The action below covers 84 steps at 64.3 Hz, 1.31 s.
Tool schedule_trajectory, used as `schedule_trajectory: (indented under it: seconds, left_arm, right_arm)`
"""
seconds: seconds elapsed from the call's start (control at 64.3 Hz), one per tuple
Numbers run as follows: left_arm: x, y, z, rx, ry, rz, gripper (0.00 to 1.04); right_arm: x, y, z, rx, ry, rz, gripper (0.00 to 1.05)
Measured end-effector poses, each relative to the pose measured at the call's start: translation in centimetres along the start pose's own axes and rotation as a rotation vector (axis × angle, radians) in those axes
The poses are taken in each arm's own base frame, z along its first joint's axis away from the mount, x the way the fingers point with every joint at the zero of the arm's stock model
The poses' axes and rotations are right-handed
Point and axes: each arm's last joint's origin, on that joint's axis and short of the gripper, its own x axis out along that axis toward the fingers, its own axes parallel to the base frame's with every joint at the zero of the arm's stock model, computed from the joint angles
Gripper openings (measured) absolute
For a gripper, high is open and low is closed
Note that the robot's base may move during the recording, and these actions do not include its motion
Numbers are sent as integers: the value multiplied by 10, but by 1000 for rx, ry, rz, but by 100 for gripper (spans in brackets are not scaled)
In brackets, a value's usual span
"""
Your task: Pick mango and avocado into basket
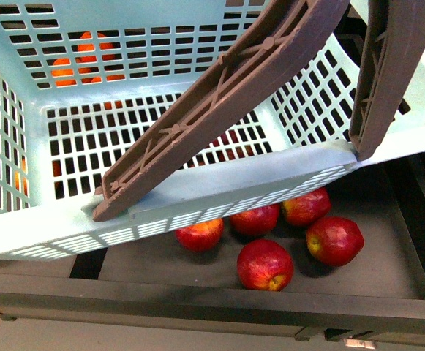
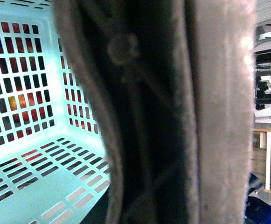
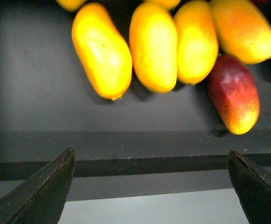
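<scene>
Since the right gripper (image 3: 150, 154) hangs with its fingers spread wide and nothing between them, your reach turns on the mango (image 3: 153, 46) straight ahead of it. It is the middle one of a row on the dark shelf (image 3: 32, 102), well clear of the fingertips. Its long axis points nearly along your line of approach, so the jaws should close across its narrow width with no wrist turn. The left wrist camera sees only the handle (image 2: 149, 116) pressed close — its fingers don't show, so you cannot tell their state. The basket (image 1: 234, 191) looks empty, and no avocado is in view.
</scene>
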Motion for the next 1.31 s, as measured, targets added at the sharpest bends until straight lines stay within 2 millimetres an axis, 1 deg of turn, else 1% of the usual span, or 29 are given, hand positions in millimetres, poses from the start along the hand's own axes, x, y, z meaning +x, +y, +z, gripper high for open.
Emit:
schedule_trajectory:
  seconds: [0.078, 0.171, 0.311, 0.513, 0.622, 0.684, 0.979, 1.135, 1.306]
  left_arm:
    - [0, 0, 0, 0, -3, 2, 14]
    - [0, 0, 0, 0, -3, 2, 14]
    - [0, 0, 0, 0, 1, 0, 14]
    - [0, 0, 0, 0, -1, 0, 14]
    - [0, 0, 0, 0, -1, 1, 14]
    - [0, 0, 0, 0, -1, 0, 14]
    - [0, 0, 0, 0, 3, -2, 14]
    - [0, 0, 0, 0, -3, 2, 14]
    - [0, 0, 0, 0, -3, 2, 14]
  right_arm:
    - [19, -1, -4, -60, 42, 28, 96]
    - [36, 2, -2, -103, 59, 62, 96]
    - [68, 18, 14, -205, 81, 124, 96]
    - [93, 33, 31, -267, 87, 153, 96]
    - [105, 37, 36, -286, 105, 147, 96]
    - [117, 37, 40, -289, 113, 136, 96]
    - [142, 47, 52, -265, 123, 156, 96]
    - [150, 50, 58, -257, 131, 158, 96]
    - [159, 47, 61, -223, 147, 148, 96]
